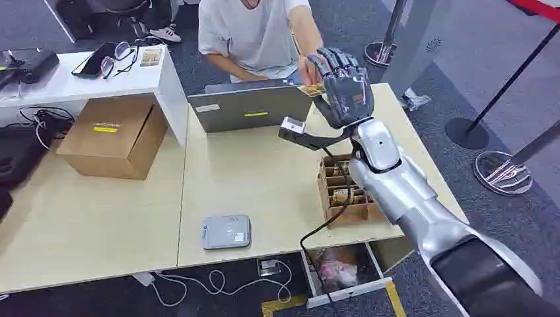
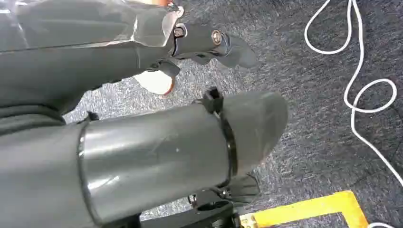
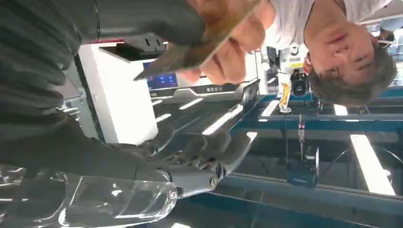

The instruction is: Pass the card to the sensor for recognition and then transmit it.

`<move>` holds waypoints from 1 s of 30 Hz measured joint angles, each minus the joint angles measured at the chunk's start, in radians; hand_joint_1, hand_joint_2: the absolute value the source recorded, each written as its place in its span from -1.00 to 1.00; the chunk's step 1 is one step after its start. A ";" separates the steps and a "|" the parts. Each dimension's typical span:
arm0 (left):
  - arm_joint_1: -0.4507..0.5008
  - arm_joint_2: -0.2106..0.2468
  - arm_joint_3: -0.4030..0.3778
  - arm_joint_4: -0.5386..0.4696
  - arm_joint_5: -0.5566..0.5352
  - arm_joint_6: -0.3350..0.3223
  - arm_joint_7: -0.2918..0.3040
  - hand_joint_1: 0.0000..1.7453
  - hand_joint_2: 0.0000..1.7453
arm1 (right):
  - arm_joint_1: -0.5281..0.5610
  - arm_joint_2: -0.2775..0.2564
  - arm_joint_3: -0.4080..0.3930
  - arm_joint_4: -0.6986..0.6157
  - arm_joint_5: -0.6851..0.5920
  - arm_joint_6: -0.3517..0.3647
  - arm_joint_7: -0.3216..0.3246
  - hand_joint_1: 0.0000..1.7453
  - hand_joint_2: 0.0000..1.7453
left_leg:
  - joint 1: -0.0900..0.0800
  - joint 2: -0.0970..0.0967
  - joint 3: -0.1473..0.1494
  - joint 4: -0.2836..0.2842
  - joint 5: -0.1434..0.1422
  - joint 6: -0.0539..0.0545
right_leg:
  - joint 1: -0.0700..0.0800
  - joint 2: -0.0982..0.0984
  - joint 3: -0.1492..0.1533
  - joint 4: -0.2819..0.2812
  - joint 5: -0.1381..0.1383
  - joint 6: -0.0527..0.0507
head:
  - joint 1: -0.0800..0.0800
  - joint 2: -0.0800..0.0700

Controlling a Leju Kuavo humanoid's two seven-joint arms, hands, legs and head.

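My right hand (image 1: 343, 86) is raised over the far edge of the table, fingers pointing up and spread. A small yellowish card (image 1: 312, 89) sits at its thumb side, where a seated person's hand (image 1: 307, 68) meets it. In the right wrist view the card (image 3: 209, 40) lies against my thumb (image 3: 142, 19) and the person's fingers (image 3: 230, 61) pinch it, while my other fingers (image 3: 209, 147) stand well away from it. The grey card sensor (image 1: 226, 232) lies flat near the table's front edge. My left hand (image 2: 209, 42) hangs over the carpet with nothing in it.
A grey laptop (image 1: 251, 105) stands between me and the person. A cardboard tray of cards (image 1: 343, 191) sits under my right forearm. A brown box (image 1: 115, 135) and a white side table (image 1: 165, 79) are at the left. Stanchion bases (image 1: 502, 172) stand at the right.
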 joint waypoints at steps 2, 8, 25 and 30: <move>0.000 0.000 0.000 0.000 0.000 0.000 0.000 -1.00 -1.00 | 0.000 0.000 0.000 0.000 -0.001 0.000 0.000 1.00 1.00 | 0.000 0.000 0.000 0.000 0.000 0.000 | 0.000 0.000 0.000 0.000 0.000 0.000 | 0.000 0.000; 0.000 0.000 0.000 0.000 0.000 0.000 0.000 -1.00 -1.00 | 0.000 0.000 0.000 0.001 -0.001 0.000 -0.002 1.00 1.00 | 0.000 0.000 0.000 0.000 0.000 0.000 | 0.000 0.000 0.000 0.000 0.000 0.000 | 0.000 0.000; 0.000 0.000 0.000 0.000 0.000 -0.003 0.002 -1.00 -1.00 | 0.001 0.000 0.000 0.001 -0.003 0.000 -0.001 1.00 1.00 | 0.000 0.000 0.000 0.000 0.000 0.000 | 0.000 0.000 0.000 0.000 0.000 0.000 | 0.000 0.000; 0.000 0.000 0.002 0.000 0.000 -0.003 0.002 -1.00 -1.00 | 0.012 0.000 -0.009 -0.001 -0.071 0.002 -0.037 1.00 1.00 | 0.000 0.000 0.000 0.000 0.000 0.000 | 0.000 0.000 0.000 0.000 0.000 0.000 | 0.000 0.000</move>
